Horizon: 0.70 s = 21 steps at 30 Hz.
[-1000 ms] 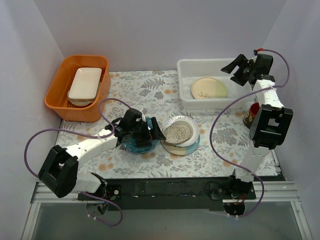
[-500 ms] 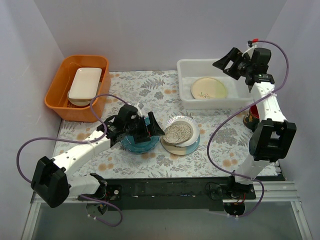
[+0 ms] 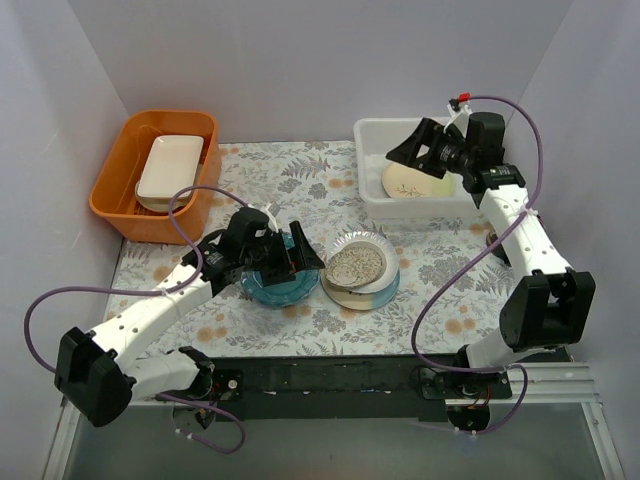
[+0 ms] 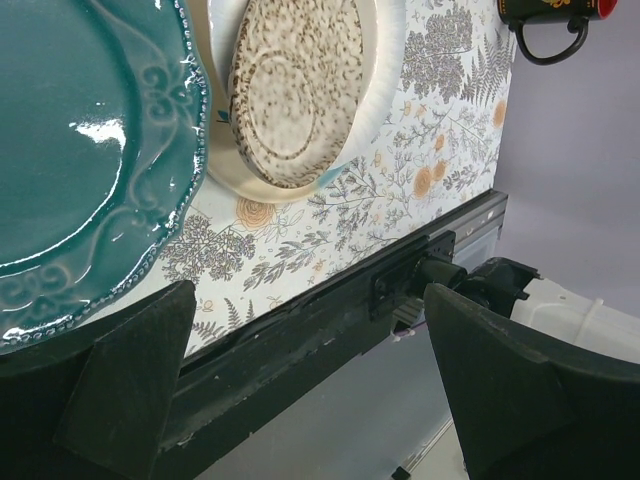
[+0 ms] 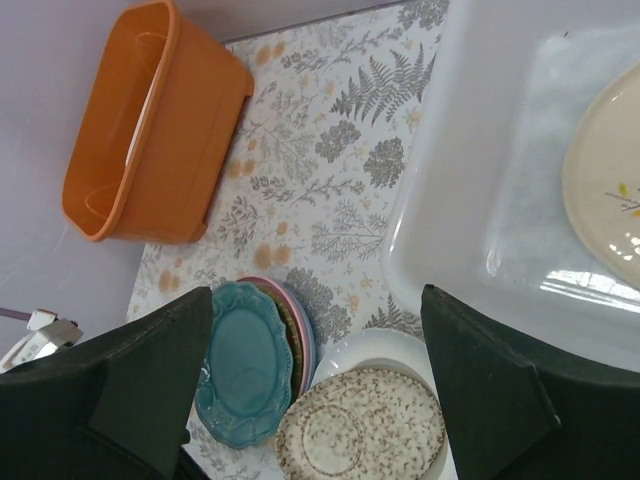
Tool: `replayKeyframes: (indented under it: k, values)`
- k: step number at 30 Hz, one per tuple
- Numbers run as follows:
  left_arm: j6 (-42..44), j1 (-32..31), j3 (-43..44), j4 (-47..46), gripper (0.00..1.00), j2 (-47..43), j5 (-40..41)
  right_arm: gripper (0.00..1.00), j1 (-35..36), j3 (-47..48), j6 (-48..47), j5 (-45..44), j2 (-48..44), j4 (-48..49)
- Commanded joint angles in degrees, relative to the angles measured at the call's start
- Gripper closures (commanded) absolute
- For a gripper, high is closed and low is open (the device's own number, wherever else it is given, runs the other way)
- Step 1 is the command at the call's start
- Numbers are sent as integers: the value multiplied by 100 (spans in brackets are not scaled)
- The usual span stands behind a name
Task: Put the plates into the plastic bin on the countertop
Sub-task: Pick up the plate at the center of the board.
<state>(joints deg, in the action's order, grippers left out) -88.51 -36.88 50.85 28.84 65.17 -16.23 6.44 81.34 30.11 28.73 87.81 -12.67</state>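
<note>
While your left fingers (image 4: 130, 380) hang spread wide at the edge of the teal plate (image 3: 272, 283) on the counter (image 3: 300, 180), slide one finger under its rim, then squeeze gently. The plastic bin (image 3: 368, 165) sits far right, one cream plate (image 3: 410, 186) inside, your right fingers (image 5: 490, 400) spread above it, holding nothing.

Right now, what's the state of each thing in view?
left hand, open, empty, at the teal plate's edge
right hand, open, empty, above the plastic bin
teal plate, topping a stack, not gripped
speckled plate, topping the second stack
cream floral plate, flat in the plastic bin
orange tub, holding a white dish
</note>
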Motion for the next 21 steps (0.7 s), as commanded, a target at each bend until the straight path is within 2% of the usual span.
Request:
replayKeyframes:
  k: [1, 14, 21]
  values:
    - [-61, -21, 259, 289, 2, -329, 146, 9, 208, -399, -76, 89, -589, 132]
    - [-272, -21, 250, 517, 2, -768, 173, 10, 762, -1998, -145, 133, -2065, -121]
    - [-61, -21, 382, 711, 2, -602, 182, 10, 1061, -2833, 3, 150, -2803, -263]
